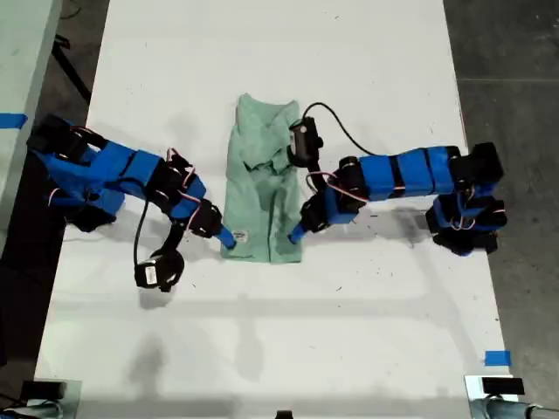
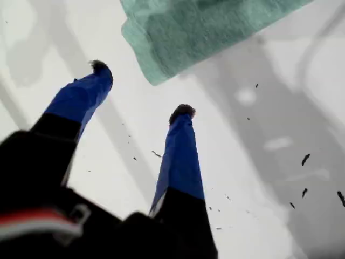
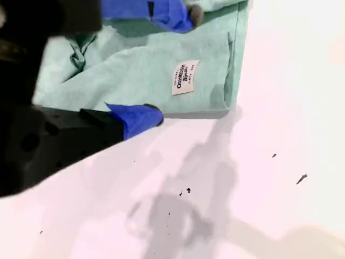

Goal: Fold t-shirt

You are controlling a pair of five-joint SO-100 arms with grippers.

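T-shirt (image 1: 260,188) folded into narrow strip, mid-bench (image 1: 367,332). First hand (image 2: 141,89) released, off corner. Second hand (image 3: 173,65) open, straddling label edge. Risk: closing drags edge, unfolds strip.

Our exterior view looks straight down from well above the white, flat tabletop (image 1: 279,332), far enough off to take in both blue arms and the floor along both sides. Our first wrist view rides close behind my first claw (image 2: 141,90), facing down its two blue fingers at the tabletop from near by. Our second wrist view sits just as close behind my second claw (image 3: 171,66), angled down at the surface. All three views share the hem end of the pale mint-green cloth t-shirt (image 1: 259,185) and the white surface beside it.
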